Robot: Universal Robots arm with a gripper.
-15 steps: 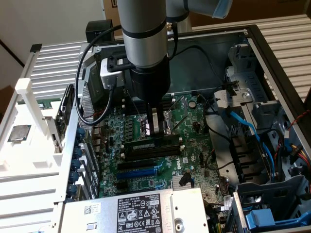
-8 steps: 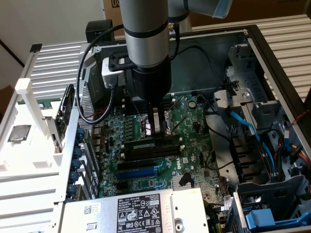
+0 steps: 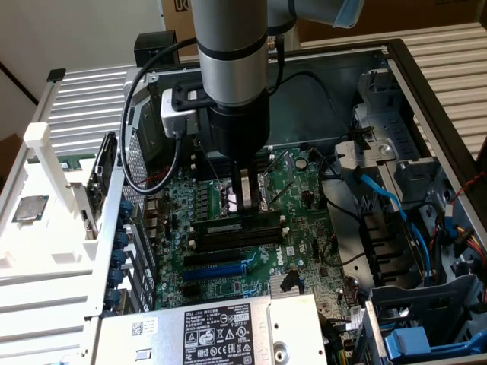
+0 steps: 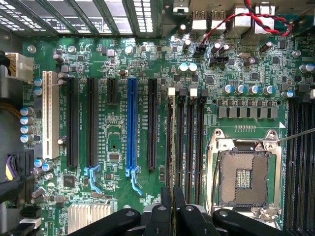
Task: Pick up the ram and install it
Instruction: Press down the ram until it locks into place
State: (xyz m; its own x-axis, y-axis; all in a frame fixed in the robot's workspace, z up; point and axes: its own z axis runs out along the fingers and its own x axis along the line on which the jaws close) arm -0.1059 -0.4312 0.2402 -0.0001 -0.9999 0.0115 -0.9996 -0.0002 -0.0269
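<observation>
Nearest the exterior camera, the grey metal power-supply box with a white label [image 3: 205,334] is sitting at the case edge. Beyond it, the long blue plastic expansion slot [image 3: 221,269] is lying across the green motherboard [image 3: 304,220]. Just past that comes the bank of long black plastic memory slots [image 3: 237,239]. The ram, a thin dark-green stick with a pale label [image 3: 228,226], is standing on edge along the near side of this bank, upright so its contact edge is facing down into a slot. The dark two-fingered gripper [image 3: 245,204] is hanging directly over the ram and clenching its top edge near mid-length, probably so downward pressure is spreading evenly. Whether the ram is fully seated I cannot tell. Farther back, the empty silver-framed processor socket [image 4: 243,174] is lying open.
</observation>
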